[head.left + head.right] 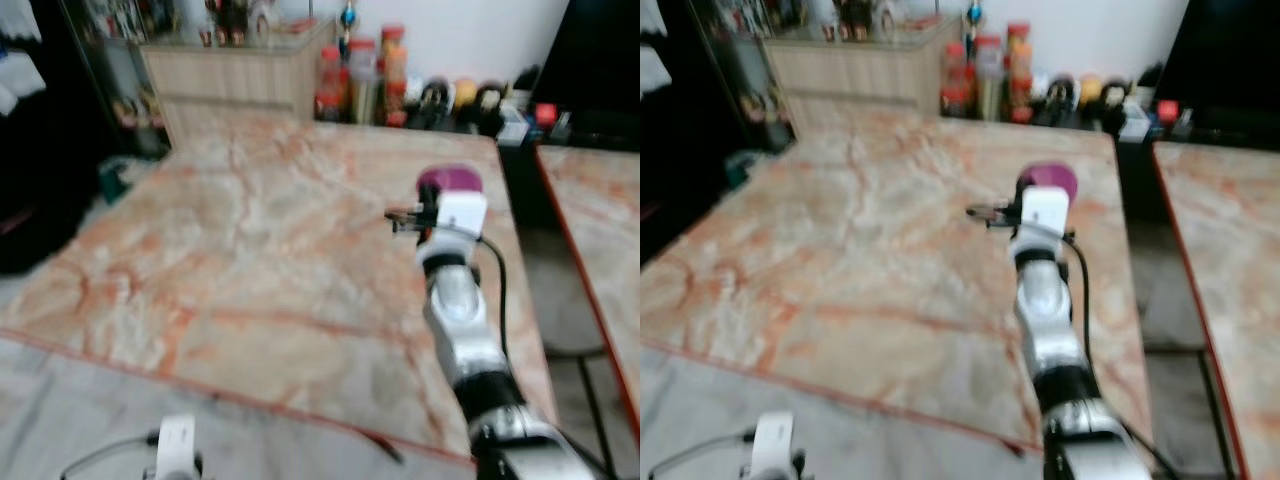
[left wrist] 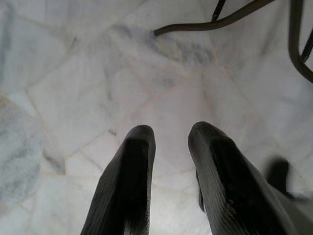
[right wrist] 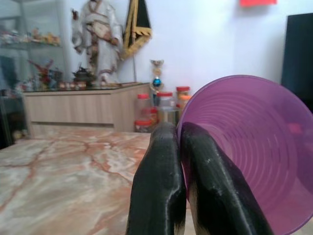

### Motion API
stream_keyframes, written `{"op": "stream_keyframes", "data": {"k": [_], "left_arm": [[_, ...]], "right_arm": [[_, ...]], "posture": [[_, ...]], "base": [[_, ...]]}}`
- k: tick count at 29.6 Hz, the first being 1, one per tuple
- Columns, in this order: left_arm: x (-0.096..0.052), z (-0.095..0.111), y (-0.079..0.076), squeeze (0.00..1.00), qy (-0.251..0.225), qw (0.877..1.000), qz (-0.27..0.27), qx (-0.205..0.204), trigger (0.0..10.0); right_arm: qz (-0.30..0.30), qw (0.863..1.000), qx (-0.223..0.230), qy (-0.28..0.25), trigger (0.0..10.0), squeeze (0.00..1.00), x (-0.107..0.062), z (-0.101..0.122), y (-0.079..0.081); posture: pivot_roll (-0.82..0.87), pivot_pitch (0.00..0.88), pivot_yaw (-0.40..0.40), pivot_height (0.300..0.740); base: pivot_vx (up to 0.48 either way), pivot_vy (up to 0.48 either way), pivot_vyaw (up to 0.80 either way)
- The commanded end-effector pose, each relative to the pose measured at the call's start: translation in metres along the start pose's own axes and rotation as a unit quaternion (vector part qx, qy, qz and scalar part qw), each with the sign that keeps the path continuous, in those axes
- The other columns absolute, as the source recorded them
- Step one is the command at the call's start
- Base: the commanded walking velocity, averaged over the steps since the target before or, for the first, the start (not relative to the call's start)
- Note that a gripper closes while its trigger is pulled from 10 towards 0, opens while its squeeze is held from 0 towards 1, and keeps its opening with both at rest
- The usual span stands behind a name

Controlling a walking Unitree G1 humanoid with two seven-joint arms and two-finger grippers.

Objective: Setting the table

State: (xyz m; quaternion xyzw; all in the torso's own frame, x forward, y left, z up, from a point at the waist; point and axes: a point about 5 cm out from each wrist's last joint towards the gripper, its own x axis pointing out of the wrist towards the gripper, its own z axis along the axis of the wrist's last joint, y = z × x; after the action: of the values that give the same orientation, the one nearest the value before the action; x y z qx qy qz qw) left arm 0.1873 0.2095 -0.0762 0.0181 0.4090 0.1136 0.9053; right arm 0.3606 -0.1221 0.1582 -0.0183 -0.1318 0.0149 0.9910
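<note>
Over the table (image 1: 250, 250), right hand (image 3: 178, 142) (fingers pinching) grips purple cup's (image 3: 249, 147) rim.

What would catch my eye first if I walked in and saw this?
Probably the purple cup, pinched at its rim by the right pincer and held out over the big marble table. Next, the cluster of red-lidded jars at the table's far edge. The left pincer hangs low over the pale stone floor.

Both eye views are softly blurred and evenly daylit. The wrist views are sharper; on the pale floor (image 2: 146, 73) a dark, blurred object sits at four o'clock.
</note>
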Motion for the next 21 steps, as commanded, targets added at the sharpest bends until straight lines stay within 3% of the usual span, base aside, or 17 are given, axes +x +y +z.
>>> {"op": "stream_keyframes", "data": {"k": [1,10,16,21], "left_arm": [[0.000,0.001,-0.001,0.00,-0.004,1.000,-0.001,0.005,10.0],[0.000,0.001,-0.001,0.00,-0.004,1.000,0.000,0.003,10.0],[0.000,0.002,-0.001,0.00,-0.004,1.000,0.000,0.001,10.0],[0.000,0.002,-0.001,0.00,-0.003,1.000,0.000,0.001,10.0]], "right_arm": [[0.000,1.000,-0.003,-0.017,10.0,0.00,0.003,0.008,-0.003],[0.000,1.000,-0.004,-0.016,10.0,0.00,0.005,0.009,-0.003],[-0.022,1.000,-0.009,-0.011,10.0,0.00,0.008,0.009,-0.013],[-0.026,1.000,-0.002,-0.012,10.0,0.00,0.009,0.010,-0.016]], "posture": [[0.00,0.000,0.019,0.740],[0.00,0.000,0.019,0.740],[0.00,0.000,0.019,0.740],[0.00,0.000,0.025,0.740]], "base": [[0.000,-0.319,0.00],[0.000,-0.315,0.00],[0.000,-0.307,0.00],[0.000,-0.226,-0.51]]}}
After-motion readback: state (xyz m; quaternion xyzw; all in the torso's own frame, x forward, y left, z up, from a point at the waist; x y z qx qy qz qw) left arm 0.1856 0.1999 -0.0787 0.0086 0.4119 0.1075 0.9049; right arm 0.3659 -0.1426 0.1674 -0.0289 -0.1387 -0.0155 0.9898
